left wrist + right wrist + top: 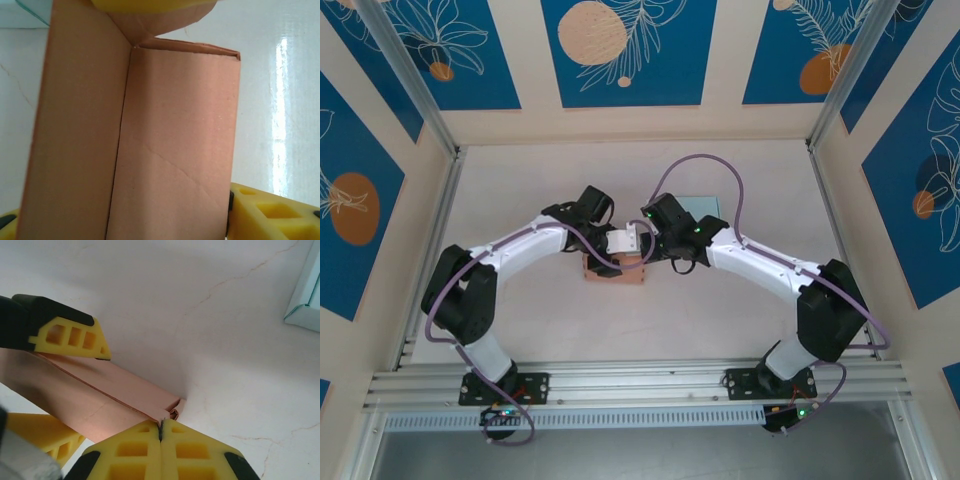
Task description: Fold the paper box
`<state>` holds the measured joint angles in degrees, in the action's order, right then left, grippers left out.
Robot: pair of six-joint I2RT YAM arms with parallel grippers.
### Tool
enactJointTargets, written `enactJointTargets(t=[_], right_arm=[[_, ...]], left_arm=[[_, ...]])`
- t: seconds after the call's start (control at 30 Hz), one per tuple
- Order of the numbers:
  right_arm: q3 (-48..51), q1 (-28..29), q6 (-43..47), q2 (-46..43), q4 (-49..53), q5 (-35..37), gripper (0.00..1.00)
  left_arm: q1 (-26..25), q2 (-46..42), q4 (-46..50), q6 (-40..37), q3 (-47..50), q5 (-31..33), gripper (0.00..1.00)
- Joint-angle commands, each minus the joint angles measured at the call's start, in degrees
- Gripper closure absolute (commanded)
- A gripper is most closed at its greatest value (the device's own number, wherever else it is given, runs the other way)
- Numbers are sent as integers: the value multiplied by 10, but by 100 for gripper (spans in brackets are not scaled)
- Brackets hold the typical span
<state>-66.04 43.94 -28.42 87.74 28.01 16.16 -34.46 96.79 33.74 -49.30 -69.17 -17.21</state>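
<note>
Right pincer (161, 426) closed at paper box (131, 390) corner; left pincer (94, 396) clamps it.

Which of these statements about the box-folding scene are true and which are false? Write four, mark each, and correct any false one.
1. The paper box is brown. True.
2. The right gripper stands wide open. False: its fingers are pressed together.
3. The left gripper has a finger on each side of the paper box. True.
4. The pale blue object lies to the left of the paper box. False: it lies to the right of it and farther back.
</note>
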Motion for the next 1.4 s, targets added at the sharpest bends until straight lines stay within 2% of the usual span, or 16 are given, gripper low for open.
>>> enactJointTargets(t=[0.0, 0.1, 0.17, 0.23, 0.4, 0.47, 0.53, 0.6, 0.63, 0.7, 0.77, 0.8, 0.9, 0.93, 1.07, 1.37], right_arm=[[19, 9, -13, -13, 3, 26, 100], [13, 11, 8, -16, 13, 38, 100], [6, 14, 20, -15, 20, 44, 100], [0, 16, 28, -13, 29, 53, 100], [-7, 25, 37, -13, 35, 64, 100], [-15, 28, 37, -8, 41, 66, 100], [-21, 32, 37, -2, 48, 73, 100], [-24, 36, 39, 4, 48, 75, 100], [-25, 38, 39, 6, 48, 75, 100], [-29, 40, 41, 11, 48, 74, 100], [-36, 40, 45, 13, 51, 74, 100], [-39, 40, 48, 14, 52, 73, 100], [-47, 38, 51, 15, 56, 69, 100], [-50, 38, 51, 16, 56, 68, 100], [-56, 40, 49, 19, 53, 61, 100], [-67, 41, 49, 31, 53, 56, 100]], left_arm=[[-5, -17, -27, 19, 13, 33, 38], [-3, -52, -41, 17, 31, 32, 27], [-2, -94, -62, 23, 50, 16, 11], [3, -143, -86, 37, 76, -5, 5], [25, -295, -196, 118, 180, -26, 6], [41, -344, -232, 203, 205, 7, 18], [61, -365, -202, 295, 185, 64, 30], [83, -364, -126, 351, 148, 100, 27], [89, -355, -80, 350, 127, 106, 23], [91, -336, -13, 304, 100, 112, 22], [93, -315, 24, 217, 89, 79, 26], [97, -303, 28, 180, 87, 62, 31], [126, -267, 29, 107, 75, 15, 35], [134, -252, 35, 100, 65, 16, 39], [169, -202, 53, 96, 24, 4, 39], [178, -122, 60, 94, -11, -27, 38]])
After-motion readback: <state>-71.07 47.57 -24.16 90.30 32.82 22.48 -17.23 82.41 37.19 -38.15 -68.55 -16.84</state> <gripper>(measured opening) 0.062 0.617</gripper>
